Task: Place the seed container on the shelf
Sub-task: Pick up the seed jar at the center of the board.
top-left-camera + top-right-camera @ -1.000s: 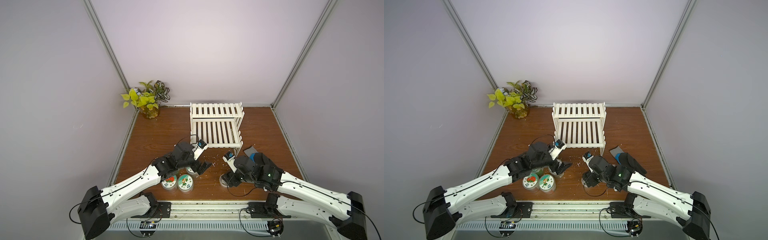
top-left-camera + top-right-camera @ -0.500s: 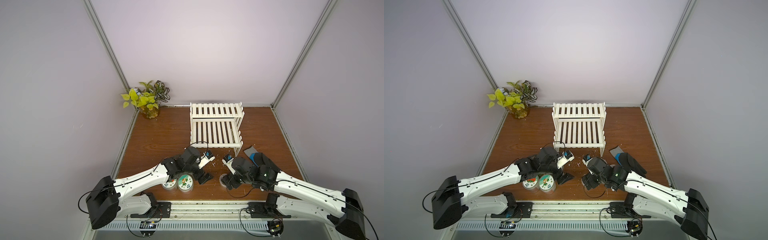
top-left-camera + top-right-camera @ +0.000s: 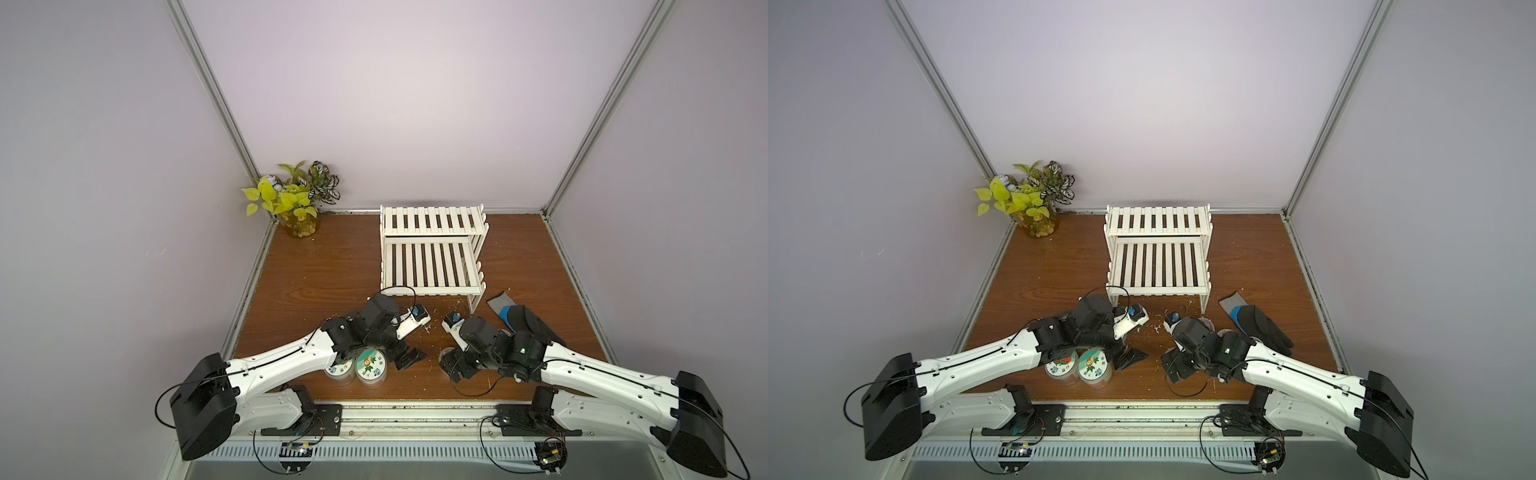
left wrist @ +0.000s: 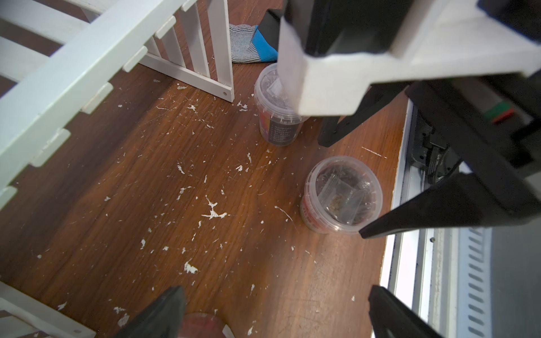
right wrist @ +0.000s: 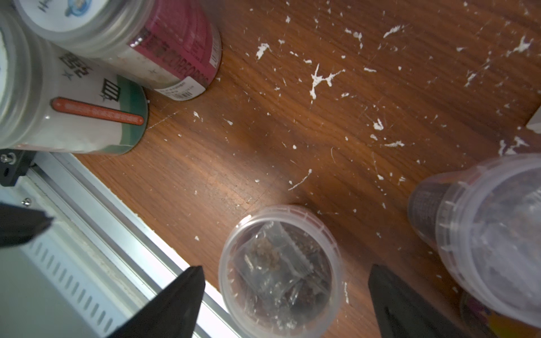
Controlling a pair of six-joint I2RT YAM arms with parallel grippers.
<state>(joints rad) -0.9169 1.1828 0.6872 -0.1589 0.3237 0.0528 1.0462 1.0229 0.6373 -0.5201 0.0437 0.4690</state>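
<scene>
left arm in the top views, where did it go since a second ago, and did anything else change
The left gripper, open, moved away from the left front leg of the shelf, toward the middle and the front edge, ending beside the two printed-lid jars. The right gripper edged slightly toward the front edge, open over the seed container. Nothing is held. Shelf, jars, container, glove and plant stayed put.

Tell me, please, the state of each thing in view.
shelf, upright, both tiers bare
seed container, lidded, upright on table
right gripper, open either side of seed container
left gripper, open, empty
second clear container, lidded, upright
two labelled jars, lidded, upright
glove, lying flat
</scene>
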